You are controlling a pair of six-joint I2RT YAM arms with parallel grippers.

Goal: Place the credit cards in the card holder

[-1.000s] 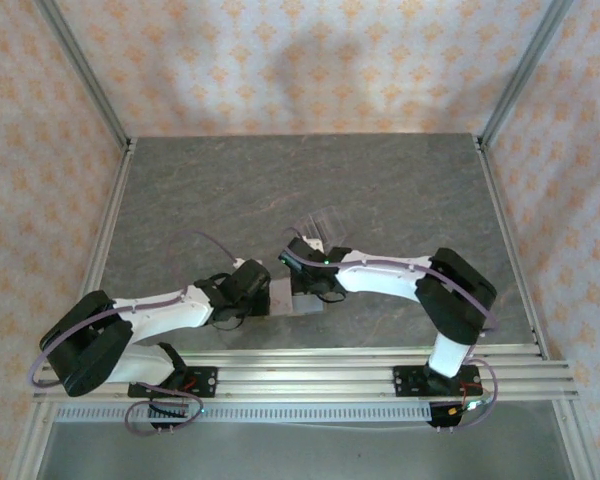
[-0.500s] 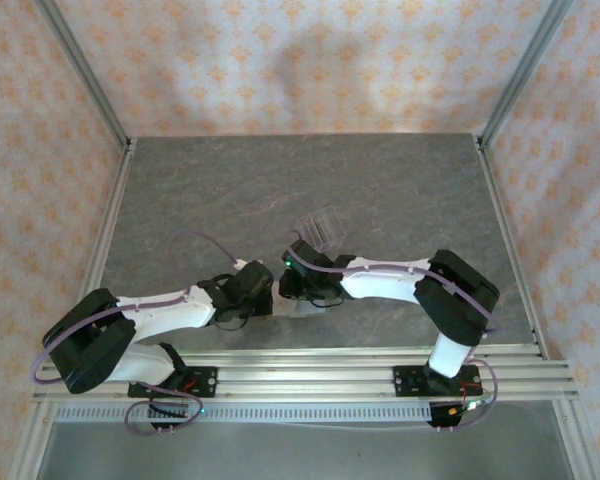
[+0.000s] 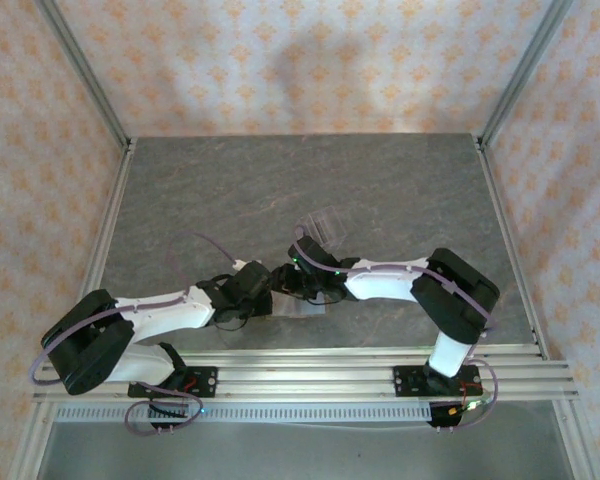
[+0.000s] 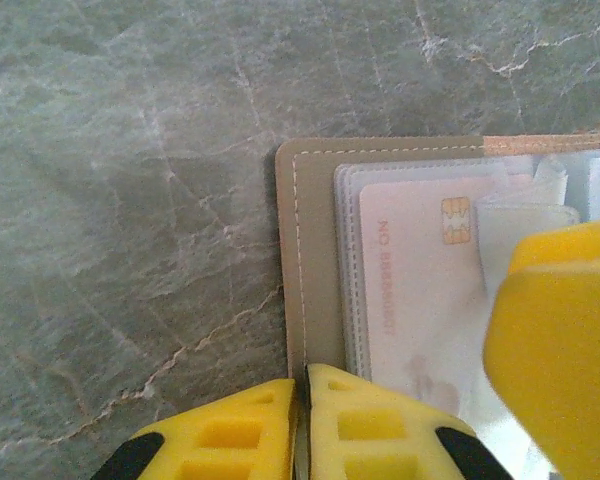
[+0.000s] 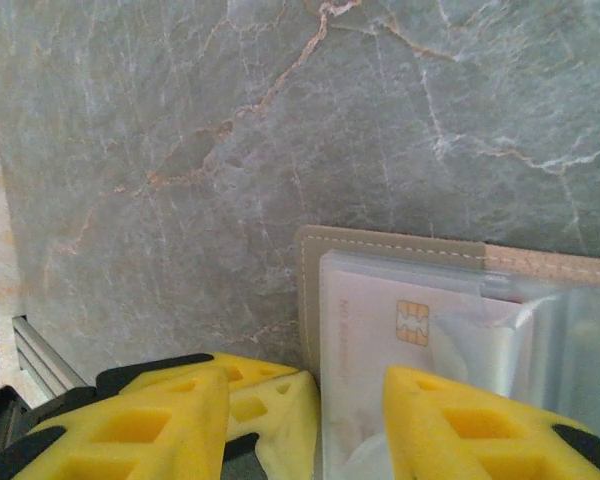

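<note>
The card holder [image 4: 315, 250] lies open on the table, a tan stitched cover with clear sleeves inside. A pale credit card [image 4: 420, 280] with a gold chip sits in the top sleeve. My left gripper [image 4: 302, 400] is shut on the cover's left edge. My right gripper [image 5: 310, 430] stands open just over the holder [image 5: 400, 248], one finger above the sleeve with the card [image 5: 380, 340]. That finger [image 4: 560, 340] also shows in the left wrist view. From above, both grippers [image 3: 265, 295] [image 3: 288, 283] meet nose to nose over the holder [image 3: 305, 308].
A clear slotted plastic stand [image 3: 325, 222] sits just behind the right arm. Aluminium rails [image 3: 330, 365] run along the near edge and metal posts frame the grey marbled table [image 3: 230, 190]. Patterned walls surround it.
My right gripper has opened and shifted left toward the left gripper, over the holder. The left gripper has stayed shut on the cover.
</note>
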